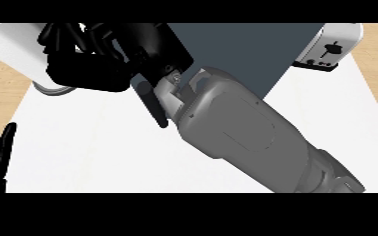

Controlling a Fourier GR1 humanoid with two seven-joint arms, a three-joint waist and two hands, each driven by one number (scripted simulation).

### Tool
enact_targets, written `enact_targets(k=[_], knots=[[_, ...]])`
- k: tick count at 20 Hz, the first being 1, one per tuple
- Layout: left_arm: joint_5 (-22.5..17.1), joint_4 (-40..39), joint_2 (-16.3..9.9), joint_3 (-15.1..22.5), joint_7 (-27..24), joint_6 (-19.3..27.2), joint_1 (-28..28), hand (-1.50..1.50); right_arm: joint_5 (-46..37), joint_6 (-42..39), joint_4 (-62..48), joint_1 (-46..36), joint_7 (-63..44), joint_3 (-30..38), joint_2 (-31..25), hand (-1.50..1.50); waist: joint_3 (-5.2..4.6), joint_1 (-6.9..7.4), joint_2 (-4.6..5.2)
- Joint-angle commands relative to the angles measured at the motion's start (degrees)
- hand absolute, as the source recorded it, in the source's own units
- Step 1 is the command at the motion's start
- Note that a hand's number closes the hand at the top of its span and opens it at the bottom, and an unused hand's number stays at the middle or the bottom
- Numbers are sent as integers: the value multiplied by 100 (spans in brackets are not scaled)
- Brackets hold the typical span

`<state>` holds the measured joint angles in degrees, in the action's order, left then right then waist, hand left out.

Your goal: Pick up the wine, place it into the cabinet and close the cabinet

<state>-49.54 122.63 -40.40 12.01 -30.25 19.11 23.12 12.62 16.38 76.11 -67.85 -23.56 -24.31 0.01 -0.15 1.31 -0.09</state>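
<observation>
Wine hidden from view; right hand (100,55) reaches toward cabinet (244,45), whether its fingers grip anything unclear.

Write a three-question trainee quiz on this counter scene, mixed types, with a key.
1. True or false: the right hand is stretched across to the view's upper left.
2. Which appliance stands at the upper right? A) toaster B) kettle C) blender
3. Fill in: only a thin black sliver of the left hand shows at the view's ____ edge.

Key: 1 true; 2 A; 3 left. Note: the wine is not visible here, and whether the right hand holds anything cannot be told.
</observation>
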Motion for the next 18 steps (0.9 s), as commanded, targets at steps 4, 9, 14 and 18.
enact_targets(k=[4, 9, 14, 18], knots=[[98, -225, 134, -28, 58, -220, 49, -150, 106, -600, -1144, -85, 774, 596, -283, 150, 10, -14, 42], [89, 202, 14, -145, 241, -59, 49, -150, 62, -705, -1604, -95, 1133, 507, -504, 150, 11, 19, 67], [112, 182, 85, -120, 204, -100, 15, -150, -101, -729, -1963, -178, 1450, 430, -631, 150, 0, 12, 84], [153, 12, 139, -108, 227, -37, -75, -150, -67, -850, -2076, -280, 1540, 447, -590, 150, 0, -67, 82]])
